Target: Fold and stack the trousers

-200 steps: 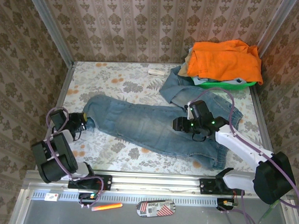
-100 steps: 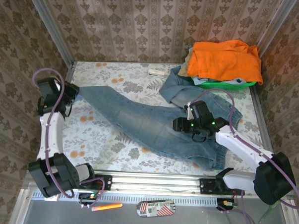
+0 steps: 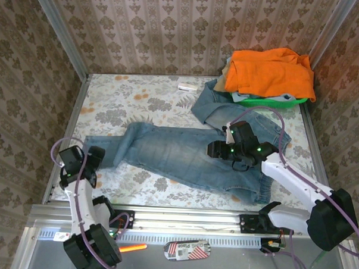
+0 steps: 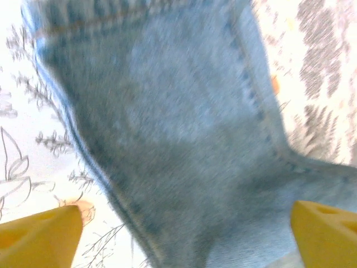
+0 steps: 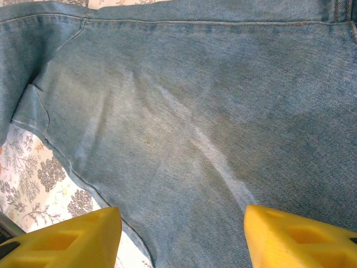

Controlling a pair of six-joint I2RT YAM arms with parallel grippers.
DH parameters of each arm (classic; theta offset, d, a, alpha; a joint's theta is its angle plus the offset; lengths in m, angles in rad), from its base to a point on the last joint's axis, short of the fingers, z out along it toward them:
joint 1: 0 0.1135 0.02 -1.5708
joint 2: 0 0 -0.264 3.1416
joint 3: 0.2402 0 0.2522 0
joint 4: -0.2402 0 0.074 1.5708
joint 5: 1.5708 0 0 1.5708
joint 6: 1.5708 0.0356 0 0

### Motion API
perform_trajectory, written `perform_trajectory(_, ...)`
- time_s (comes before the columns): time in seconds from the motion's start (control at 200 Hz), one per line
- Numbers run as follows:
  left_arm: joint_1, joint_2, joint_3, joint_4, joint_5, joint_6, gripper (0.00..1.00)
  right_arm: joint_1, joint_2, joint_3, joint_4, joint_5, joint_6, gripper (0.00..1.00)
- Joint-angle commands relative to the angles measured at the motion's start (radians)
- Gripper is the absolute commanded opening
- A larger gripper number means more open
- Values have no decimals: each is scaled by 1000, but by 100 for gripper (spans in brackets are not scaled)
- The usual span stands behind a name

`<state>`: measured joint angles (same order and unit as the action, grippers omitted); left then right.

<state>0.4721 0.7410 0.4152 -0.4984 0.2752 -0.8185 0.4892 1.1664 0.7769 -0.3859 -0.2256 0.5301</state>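
The faded blue trousers [image 3: 184, 155] lie spread across the middle of the floral table [image 3: 139, 103], waist to the right. One leg runs left to a fairly flat end [image 3: 110, 149] beyond a fold; the other bends up towards the back right [image 3: 207, 103]. My left gripper [image 3: 97, 157] is at that left leg end, open, its yellow fingertips [image 4: 39, 237] wide apart with blurred denim [image 4: 178, 123] below and nothing held. My right gripper [image 3: 218, 149] is over the seat area, open, its fingertips [image 5: 61, 240] spread above flat denim [image 5: 201, 111]; I cannot tell whether it touches.
A bright orange garment [image 3: 269, 70] is heaped on a green basket [image 3: 270, 101] at the back right. A small white item [image 3: 186, 86] lies near the back wall. An orange marker [image 3: 128, 248] and a patterned pouch [image 3: 186, 250] sit on the near rail.
The left gripper carried the leg end out to the far left, then swung back to the near left and opened, dropping it. The leg now reaches further left, its end fairly flat beyond a fold. The right arm stayed put.
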Motion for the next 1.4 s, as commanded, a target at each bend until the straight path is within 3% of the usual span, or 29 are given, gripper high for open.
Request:
perform_trajectory(0.0, 5, 58, 134, -15, 74, 43, 100, 11, -28, 8, -34, -11, 8, 62)
perform_trajectory(0.185, -125, 277, 346, -35, 101, 186, 97, 11, -20, 3, -34, 3, 8, 62)
perform_trajectory(0.265, -211, 385, 308, 38, 119, 151, 86, 11, -7, 7, -27, 6, 9, 62)
perform_trajectory(0.315, -249, 434, 243, 134, 138, 100, 70, 11, -1, 10, -23, 13, 10, 62)
perform_trajectory(0.355, -279, 472, 192, 223, 158, 70, 64, 12, 1, 12, -24, 18, 11, 62)
perform_trajectory(0.435, -312, 538, 154, 282, 112, 54, 61, 12, 5, 18, -30, 27, 3, 62)
perform_trajectory(0.635, -222, 655, 97, 418, -1, 54, 58, 11, 31, 19, -49, 22, 2, 62)
perform_trajectory(0.75, -163, 681, 125, 408, -94, 41, 59, 14, 44, 18, -58, 2, 17, 61)
perform_trajectory(0.91, -75, 751, 212, 392, -92, 51, 61, 21, 77, 17, -50, 8, 33, 61)
perform_trajectory(0.975, -64, 779, 243, 406, -37, 35, 62, 45, 114, 30, -37, 22, 42, 61)
perform_trajectory(1.09, -104, 786, 280, 424, 2, 12, 63, 136, 218, 106, -6, 41, 65, 59)
perform_trajectory(1.25, -126, 755, 264, 421, 5, 10, 64, 298, 494, 311, 15, 51, 82, 57)
perform_trajectory(1.395, -117, 712, 238, 421, 22, 5, 64, 352, 646, 395, 12, 39, 100, 47)
